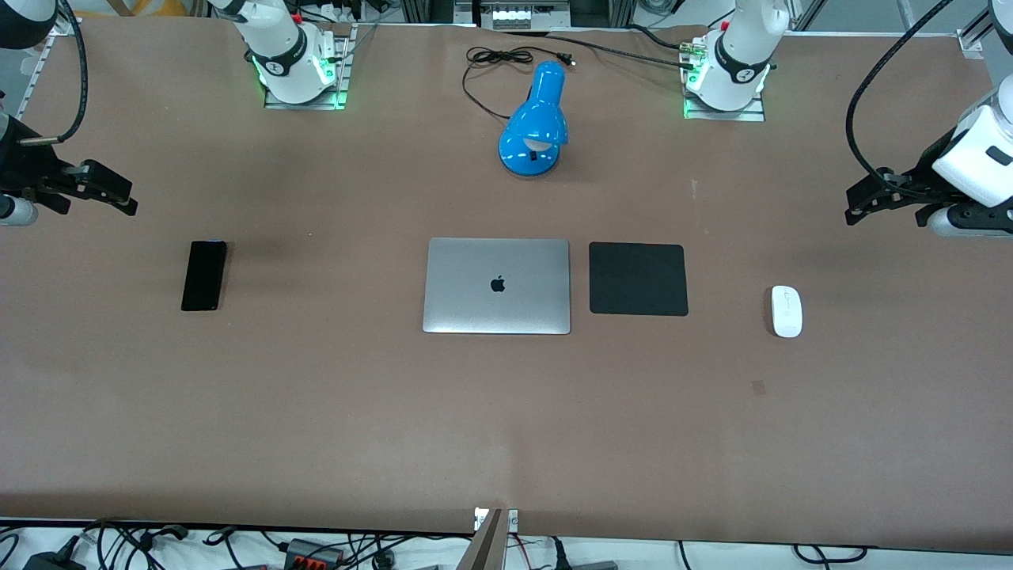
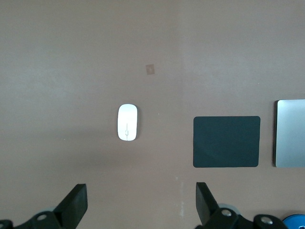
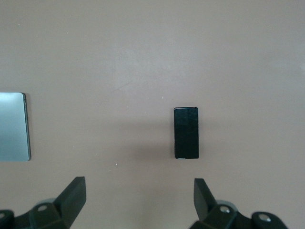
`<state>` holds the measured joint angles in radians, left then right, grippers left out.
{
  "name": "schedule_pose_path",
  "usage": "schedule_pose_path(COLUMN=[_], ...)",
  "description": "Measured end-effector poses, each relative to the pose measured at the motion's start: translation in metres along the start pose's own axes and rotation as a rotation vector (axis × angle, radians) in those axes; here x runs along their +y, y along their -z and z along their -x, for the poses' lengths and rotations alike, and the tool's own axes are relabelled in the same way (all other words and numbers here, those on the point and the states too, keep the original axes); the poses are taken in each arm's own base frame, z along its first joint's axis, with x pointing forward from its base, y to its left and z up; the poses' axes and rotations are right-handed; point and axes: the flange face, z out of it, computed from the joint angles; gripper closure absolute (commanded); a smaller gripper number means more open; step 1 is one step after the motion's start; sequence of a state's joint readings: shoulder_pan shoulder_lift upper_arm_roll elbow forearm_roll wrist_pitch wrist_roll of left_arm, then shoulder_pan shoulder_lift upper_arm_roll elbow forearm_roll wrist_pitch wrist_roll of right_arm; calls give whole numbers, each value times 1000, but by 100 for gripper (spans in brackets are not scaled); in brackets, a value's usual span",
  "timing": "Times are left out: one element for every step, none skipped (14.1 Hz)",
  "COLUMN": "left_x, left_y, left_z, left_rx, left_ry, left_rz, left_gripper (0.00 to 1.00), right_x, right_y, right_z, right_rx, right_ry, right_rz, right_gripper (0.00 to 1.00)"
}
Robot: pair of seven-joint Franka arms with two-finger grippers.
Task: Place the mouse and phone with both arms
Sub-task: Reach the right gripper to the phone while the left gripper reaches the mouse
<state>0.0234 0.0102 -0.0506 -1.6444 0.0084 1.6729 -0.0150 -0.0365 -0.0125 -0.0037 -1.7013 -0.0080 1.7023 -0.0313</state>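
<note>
The white mouse (image 1: pixel 787 311) (image 2: pixel 127 122) lies on the brown table toward the left arm's end, beside the black square pad (image 1: pixel 638 279). Toward the right arm's end lies the black phone (image 1: pixel 204 275) (image 3: pixel 186 132), flat on the table. My left gripper (image 1: pixel 863 198) (image 2: pixel 141 202) hangs open in the air above the table near the mouse, with nothing between its fingers. My right gripper (image 1: pixel 111 194) (image 3: pixel 139 198) is open too, up over the table near the phone, and holds nothing.
A closed silver laptop (image 1: pixel 497 286) lies in the middle of the table next to the pad. A blue desk lamp (image 1: pixel 534 127) with a black cord stands between the two arm bases (image 1: pixel 301 71) (image 1: pixel 724 79).
</note>
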Motion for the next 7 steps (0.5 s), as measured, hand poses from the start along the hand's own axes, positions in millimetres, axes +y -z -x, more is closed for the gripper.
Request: schedule_pose_path(left_x=[0,0,0,1,1,1,1], left_y=[0,0,0,0,0,-1,-1], left_z=[0,0,0,0,0,1,1], left_rx=[0,0,0,-2,-5,-7,-8], left_ry=[0,0,-1,-1,-1,-2,-2], left_rz=[0,0,0,0,0,0,0], left_gripper=[0,0,0,0,0,0,0], right_x=[0,0,0,0,0,0,0], right_y=[0,0,0,1,1,1,1], right_z=[0,0,0,0,0,0,0], right_rx=[0,0,0,2,2,2,2], right_ry=[0,0,0,0,0,0,0], right_rz=[0,0,0,0,0,0,0], right_gripper=[0,0,0,0,0,0,0])
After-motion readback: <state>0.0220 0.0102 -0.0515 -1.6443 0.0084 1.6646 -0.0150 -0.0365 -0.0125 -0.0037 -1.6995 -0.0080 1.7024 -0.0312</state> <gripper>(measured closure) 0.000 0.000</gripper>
